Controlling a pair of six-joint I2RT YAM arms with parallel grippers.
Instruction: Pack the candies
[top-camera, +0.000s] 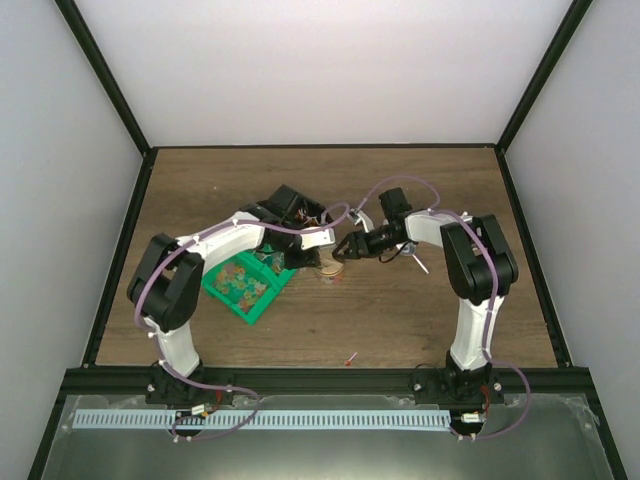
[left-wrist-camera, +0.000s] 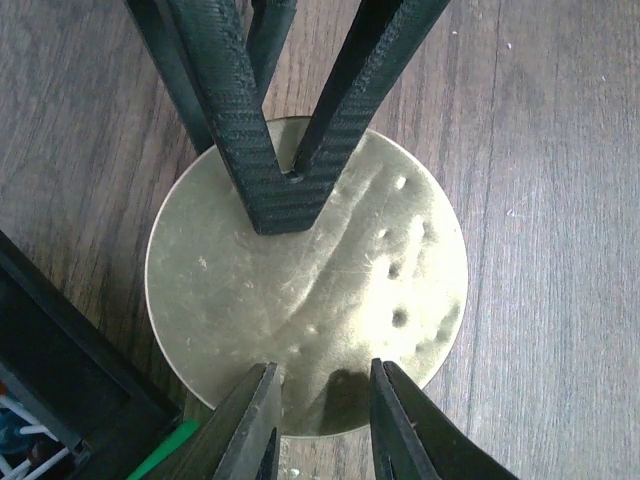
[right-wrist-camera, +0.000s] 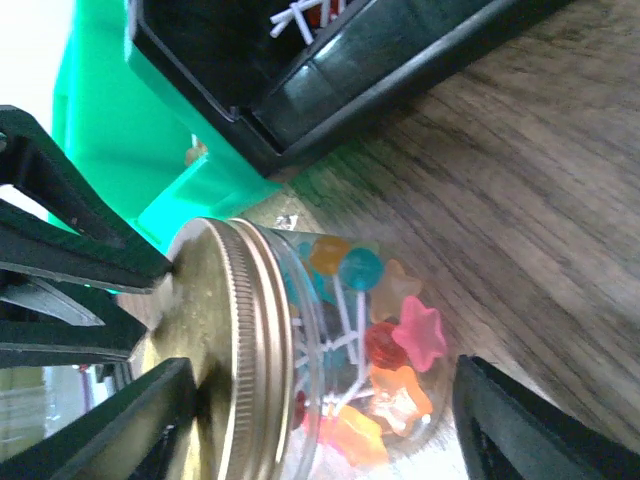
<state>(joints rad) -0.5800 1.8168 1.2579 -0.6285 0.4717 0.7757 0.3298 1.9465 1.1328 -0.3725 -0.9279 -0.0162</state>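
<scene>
The glass jar (right-wrist-camera: 310, 300) stands capped: the gold screw lid (left-wrist-camera: 300, 290) sits on its mouth, though I cannot tell whether it is threaded down. Through the glass show the candies (right-wrist-camera: 415, 335), star-shaped and round ones on white sticks, filling the jar partway. More lie in the green tray (top-camera: 268, 302) left of centre in the top view. One stray red candy (top-camera: 350, 358) lies alone on the wood near the bottom. I judge the filling largely done and the closing in hand (the tray's share may be surplus).

The left gripper (left-wrist-camera: 323, 368) hangs over the lid's lower rim, its fingers drawn close with a narrow gap and nothing seen between them. The right gripper (right-wrist-camera: 325, 368) is spread wide either side of the jar, its right-hand finger apart from the glass.

Room is tight at the upper left of the right wrist view, where the tray and a black bin (right-wrist-camera: 330, 70) stand just beside the jar. Bare table (top-camera: 420, 320) opens to the right and below.
</scene>
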